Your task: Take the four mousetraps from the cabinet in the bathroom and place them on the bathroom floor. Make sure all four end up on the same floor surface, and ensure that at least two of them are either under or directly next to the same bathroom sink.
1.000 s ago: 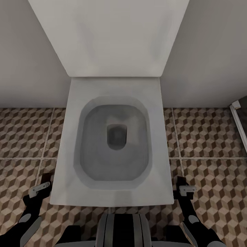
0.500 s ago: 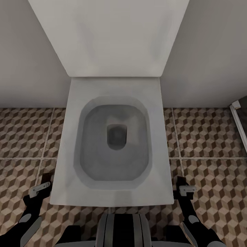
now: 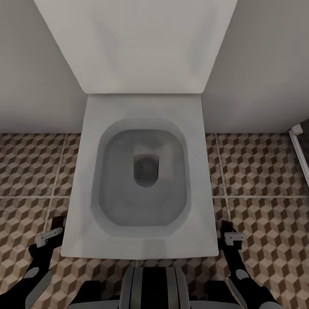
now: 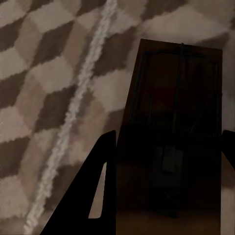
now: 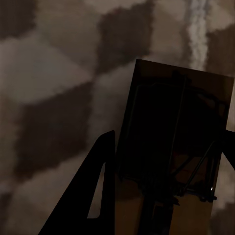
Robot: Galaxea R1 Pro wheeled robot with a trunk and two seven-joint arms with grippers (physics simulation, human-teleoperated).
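Head view: white toilet (image 3: 141, 180), lid up, on bathroom floor (image 3: 257, 171) | left gripper (image 3: 55, 229) low beside the bowl's left edge, fingers (image 4: 98, 196) clamped on a mousetrap (image 4: 171, 127) over the tiles | right gripper (image 3: 228, 234) beside the right edge, fingers (image 5: 93, 196) gripping second mousetrap (image 5: 176, 132) above the floor

A home bathroom is showing here. A white toilet (image 3: 141, 180) with a squared bowl is sitting against a plain pale wall (image 3: 34, 86), its lid (image 3: 137, 43) standing raised. Around it the bathroom floor (image 3: 262, 171) is lying in large tiles printed with a brown-and-beige cube pattern, pale grout lines running between them. A white-framed edge (image 3: 298, 146) is showing at the far right.
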